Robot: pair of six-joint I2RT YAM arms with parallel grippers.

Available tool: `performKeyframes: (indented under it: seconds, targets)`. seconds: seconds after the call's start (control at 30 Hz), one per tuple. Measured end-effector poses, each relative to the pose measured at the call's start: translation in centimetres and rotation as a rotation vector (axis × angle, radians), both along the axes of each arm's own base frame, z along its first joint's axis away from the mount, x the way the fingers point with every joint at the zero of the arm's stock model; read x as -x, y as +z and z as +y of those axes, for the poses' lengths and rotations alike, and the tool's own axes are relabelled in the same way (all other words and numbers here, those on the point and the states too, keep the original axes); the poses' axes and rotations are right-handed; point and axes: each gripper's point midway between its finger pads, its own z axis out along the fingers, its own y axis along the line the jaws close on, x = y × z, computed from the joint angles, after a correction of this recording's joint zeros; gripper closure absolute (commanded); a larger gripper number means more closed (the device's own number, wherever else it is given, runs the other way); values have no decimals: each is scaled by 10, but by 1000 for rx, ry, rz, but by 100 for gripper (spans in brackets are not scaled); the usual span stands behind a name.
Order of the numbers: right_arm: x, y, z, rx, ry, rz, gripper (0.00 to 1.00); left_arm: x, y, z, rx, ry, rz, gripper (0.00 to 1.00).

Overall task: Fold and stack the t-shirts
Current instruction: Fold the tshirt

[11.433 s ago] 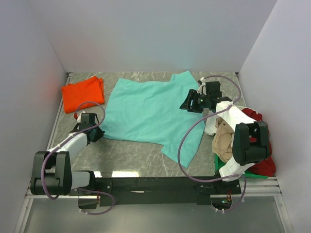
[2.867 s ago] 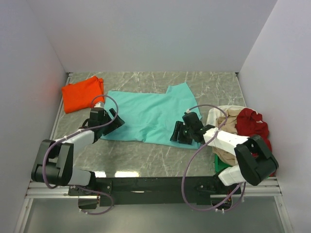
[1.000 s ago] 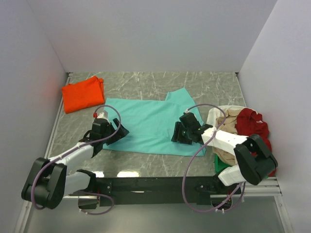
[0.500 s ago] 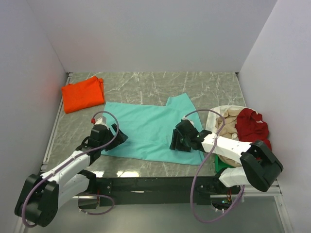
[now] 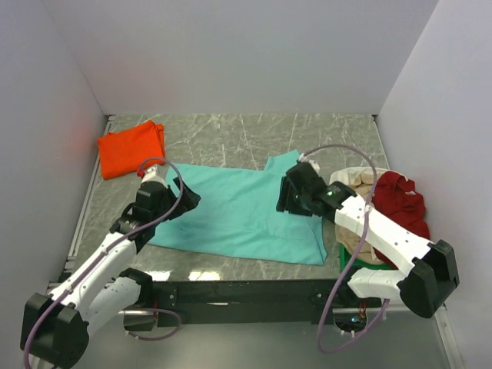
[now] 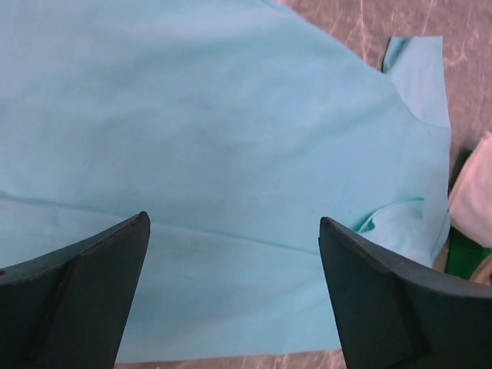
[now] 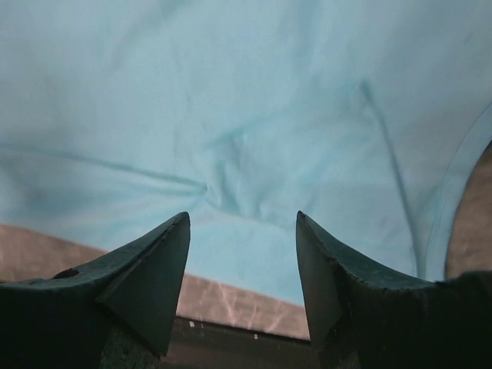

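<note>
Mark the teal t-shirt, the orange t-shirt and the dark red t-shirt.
teal t-shirt [image 5: 234, 215], top external view, middle of its spread body.
orange t-shirt [image 5: 131, 147], top external view, centre of the folded bundle.
dark red t-shirt [image 5: 400, 192], top external view, its bunched upper part.

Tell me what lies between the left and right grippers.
Only the teal t-shirt, spread flat on the table, fills the stretch from the left gripper to the right gripper, as the top external view shows.

Bright, even light; glare along the table [image 5: 200, 274] front; left pincer [image 6: 232, 221] slightly soft-focused.
</note>
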Motion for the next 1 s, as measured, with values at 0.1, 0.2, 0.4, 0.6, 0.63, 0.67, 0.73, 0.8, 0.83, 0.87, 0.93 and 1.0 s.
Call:
performKeyframes:
  seconds: [0.1, 0.2, 0.4, 0.6, 0.63, 0.67, 0.73, 0.8, 0.83, 0.87, 0.93, 1.0]
  targets:
    - [-32, 22, -10, -16, -42, -65, 36, -16, 8, 1, -38, 9, -11, 1]
    - [-65, 29, -23, -12, -77, -96, 37, -28, 8, 5, -76, 17, 0, 1]
    - [-149, 27, -40, 45, -123, -149, 42, -44, 16, 18, -94, 50, -17, 1]
    - [-240, 12, -52, 72, -161, -169, 53, -52, 20, 32, -87, 74, -24, 1]
    - [-253, 6, -56, 75, -171, -168, 54, -52, 19, 33, -86, 77, -21, 1]
    - [-262, 2, -58, 80, -175, -166, 55, -52, 19, 34, -84, 76, -20, 1]
    - [-282, -10, -64, 97, -187, -156, 55, -52, 19, 34, -80, 73, -19, 1]
    - [-299, -22, -68, 111, -194, -143, 55, -52, 19, 34, -76, 69, -18, 1]
    - [-306, -28, -69, 118, -196, -138, 55, -52, 19, 34, -75, 69, -18, 1]
    - [-311, -33, -70, 123, -195, -134, 55, -52, 19, 35, -75, 69, -18, 1]
    - [-316, -45, -71, 140, -188, -114, 55, -52, 19, 35, -73, 68, -17, 1]
    - [-318, -55, -71, 151, -180, -92, 55, -52, 19, 34, -72, 65, -17, 1]
